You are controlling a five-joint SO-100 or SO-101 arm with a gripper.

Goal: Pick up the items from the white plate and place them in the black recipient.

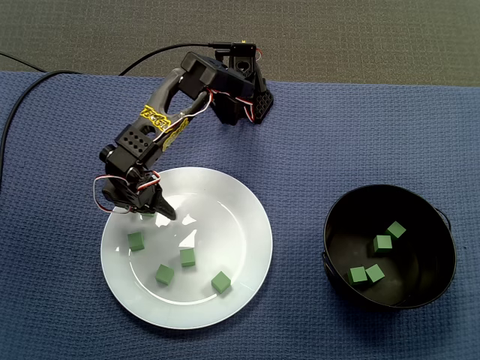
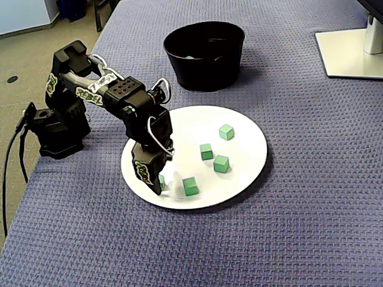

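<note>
In a fixed view, the gripper (image 1: 148, 215) is hovering over the white plate (image 1: 240, 217), at its left, jaws parted and empty. It should be lowering straight astride the nearest green cube (image 1: 135, 241), squared to its faces, before carrying it right to the black recipient (image 1: 439, 255).

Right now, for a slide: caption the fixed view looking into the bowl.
End effector over plate with five green cubes; four in bowl.
</note>
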